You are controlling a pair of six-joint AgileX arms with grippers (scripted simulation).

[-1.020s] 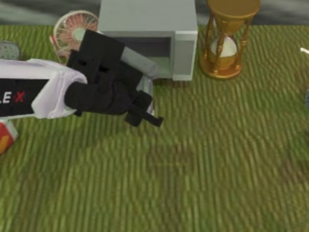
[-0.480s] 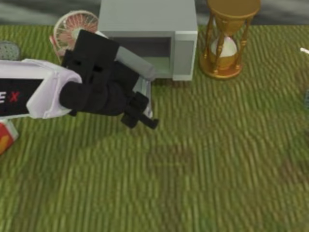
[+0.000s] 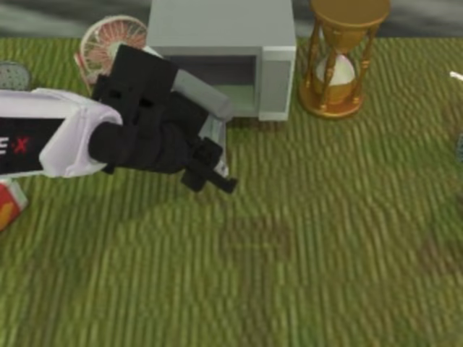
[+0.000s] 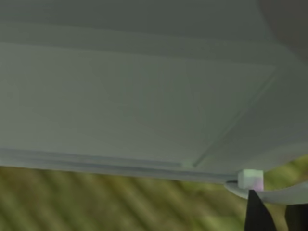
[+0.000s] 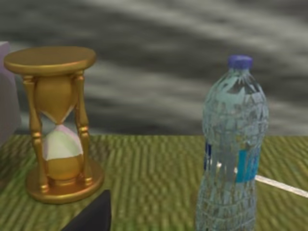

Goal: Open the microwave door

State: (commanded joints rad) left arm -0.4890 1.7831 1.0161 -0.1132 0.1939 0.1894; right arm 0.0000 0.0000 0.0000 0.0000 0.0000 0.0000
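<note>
The silver-grey microwave (image 3: pixel 221 29) stands at the back of the table, its cavity showing. The microwave door (image 3: pixel 210 97) is swung out toward the front left on its left hinge. My left gripper (image 3: pixel 211 172) is at the door's free edge, shut on the pale door handle (image 4: pixel 281 193). In the left wrist view the door panel (image 4: pixel 125 101) fills most of the picture, and two dark fingertips (image 4: pixel 257 214) sit at the handle. My right arm is out of the top view; a dark part of my right gripper (image 5: pixel 94 216) shows in its wrist view, far from the microwave.
A pink fan (image 3: pixel 108 43) stands left of the microwave, behind my left arm. A golden hourglass (image 3: pixel 340 65) stands right of it. A clear water bottle (image 5: pixel 233 149) is near my right gripper. A red object (image 3: pixel 9 204) lies at the left edge.
My left arm has drawn back a little to the left, taking the door's free edge with it, so the door is swung slightly wider. Over the last half second it has barely moved.
</note>
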